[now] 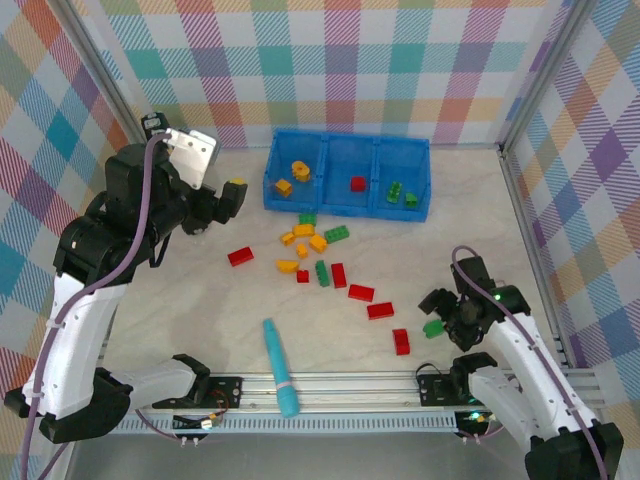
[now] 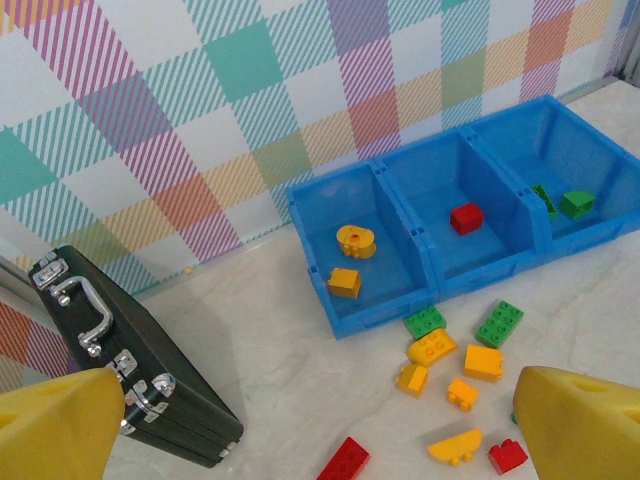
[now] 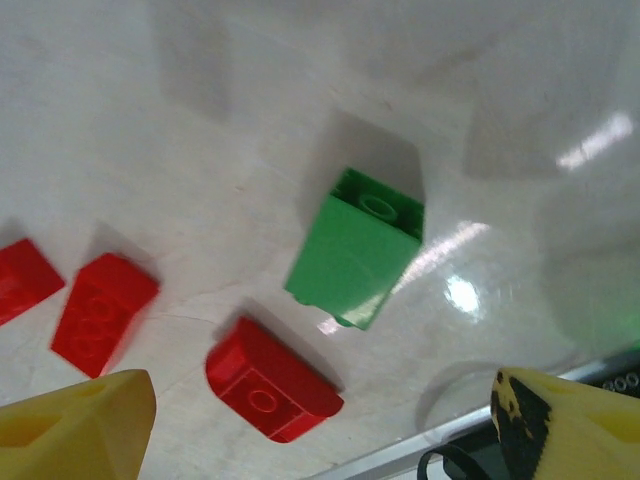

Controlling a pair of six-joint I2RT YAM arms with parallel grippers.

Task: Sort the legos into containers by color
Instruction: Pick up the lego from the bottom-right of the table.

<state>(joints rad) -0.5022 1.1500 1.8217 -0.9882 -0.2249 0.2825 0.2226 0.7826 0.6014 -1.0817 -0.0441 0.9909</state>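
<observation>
The pale marbled bench (image 1: 180, 300) carries everything, and the two arms are fixed at its near edge. The left arm (image 1: 110, 250) stands high over the left side, while the right arm (image 1: 520, 350) bends low at the right near corner. At the far side of the bench, close to the checked wall, lies the blue bin (image 1: 345, 208) with three compartments side by side. The left compartment holds two yellow-orange legos (image 1: 298, 170), the middle one holds one red brick (image 1: 357, 183), and the right one holds two green bricks (image 1: 403, 192). In the left wrist view a black case (image 2: 130, 360) with metal handle lies near the wall, left of the bin. A long teal cylinder (image 1: 280, 368) lies near the front edge. The left gripper (image 1: 228, 198) is in the air, left of the bin, its fingers spread wide and holding nothing. The right gripper (image 1: 442, 318) is low over the bench, also spread wide and grasping nothing; a green brick (image 3: 355, 250) lies on the bench just under it, with a rounded red brick (image 3: 270, 385) beside it. The other loose bricks (image 1: 310, 245), yellow-orange, green and red, lie in front of the bin, and a row of red ones (image 1: 361, 293) runs toward the right gripper.
</observation>
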